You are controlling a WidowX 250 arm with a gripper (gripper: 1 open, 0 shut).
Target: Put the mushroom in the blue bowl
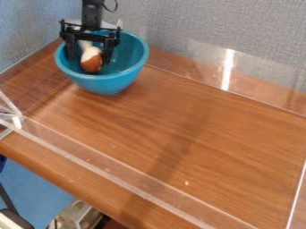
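A black gripper (92, 52), fingers spread apart, hangs in the blue bowl (117, 79) at the table's (180, 125) eleven o'clock corner, the mushroom (91, 59) lying between them inside; best lift straight up, clear of both rim and mushroom.

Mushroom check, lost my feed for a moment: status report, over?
Gripper open, down inside the blue bowl. Mushroom in the bowl, between the fingers. Nothing in the way on the table.

The blue bowl (103, 64) sits on the wooden table (180, 125).
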